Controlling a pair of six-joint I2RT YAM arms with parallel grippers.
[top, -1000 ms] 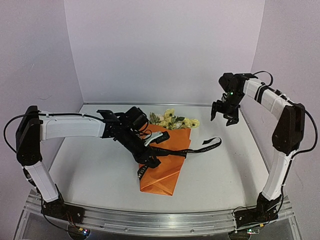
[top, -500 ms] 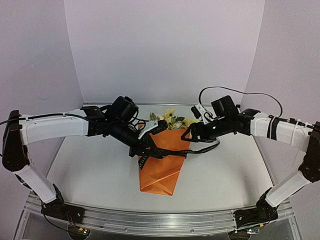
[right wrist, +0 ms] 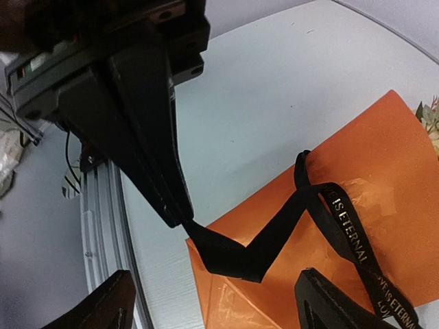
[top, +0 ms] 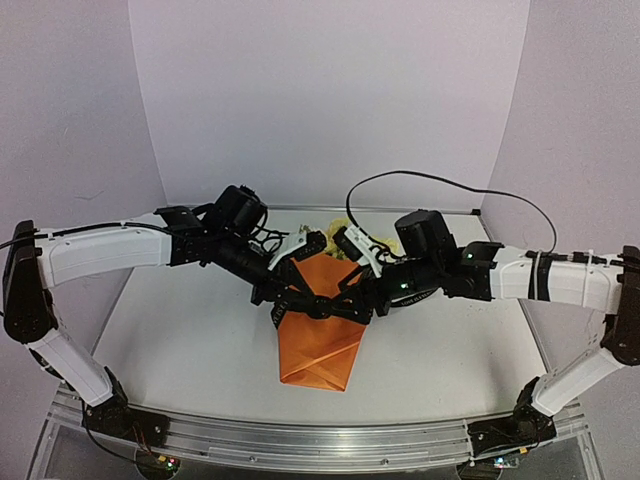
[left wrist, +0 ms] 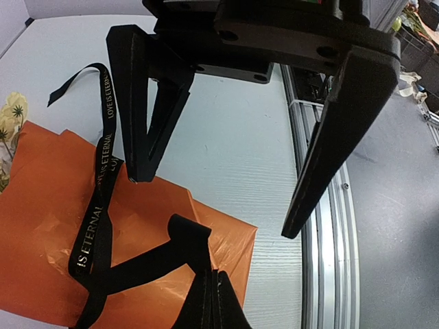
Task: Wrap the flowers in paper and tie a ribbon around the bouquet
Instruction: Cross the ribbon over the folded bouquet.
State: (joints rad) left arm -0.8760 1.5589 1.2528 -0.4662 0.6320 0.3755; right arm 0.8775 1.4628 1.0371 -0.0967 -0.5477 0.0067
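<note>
1. While my left gripper (left wrist: 209,301) stays clenched on a stretch of the ribbon (left wrist: 96,226), my right arm has swung in. A second back it hung at the far right; now it sits over the middle of the table (top: 180,320).
2. Right gripper (left wrist: 214,205): fingers spread wide, nothing between them, facing the left one from close by. One fingertip is just beside a ribbon strand; I can't tell if it touches.
3. Left gripper has moved up and holds its piece of ribbon lifted above the paper (right wrist: 357,288).
4. Bouquet (top: 320,350) lies mid-table and hasn't shifted, with the folded narrow end near. The flowers (left wrist: 12,113) are at the far end, mostly hidden behind both grippers from above.
5. Ribbon crosses the orange cone and loops up to my left fingertips. One loose end trails off onto the bare table. No knot visible.
6. Meaning, my guess: wrapping looks done and tying has only begun. Both grippers are now at the ribbon, set up for a handover or a two-handed pull.
7. Next, the right gripper needs to clamp a free strand. The ribbon is limp, so it could slide off the fingertip.
</note>
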